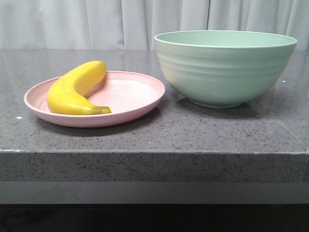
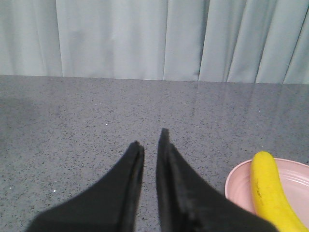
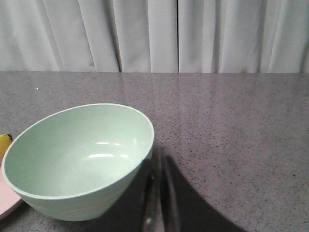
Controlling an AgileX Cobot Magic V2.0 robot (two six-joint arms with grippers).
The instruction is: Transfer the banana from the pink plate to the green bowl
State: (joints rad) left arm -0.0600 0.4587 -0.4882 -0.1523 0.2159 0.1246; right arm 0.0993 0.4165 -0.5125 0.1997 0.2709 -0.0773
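The yellow banana (image 1: 76, 90) lies on the left part of the pink plate (image 1: 133, 94), at the left of the table. The green bowl (image 1: 224, 70) stands empty to the right of the plate, close to it. Neither gripper shows in the front view. My left gripper (image 2: 149, 137) hovers over bare table beside the plate (image 2: 239, 183) and banana (image 2: 268, 193), its jaws a narrow gap apart and empty. My right gripper (image 3: 158, 159) is shut and empty, close beside the bowl (image 3: 82, 154). A banana tip (image 3: 4, 142) and plate edge (image 3: 6, 200) show past the bowl.
The things stand on a grey speckled stone table (image 1: 193, 130) whose front edge runs across the lower front view. A pale curtain (image 1: 96, 24) hangs behind the table's far edge.
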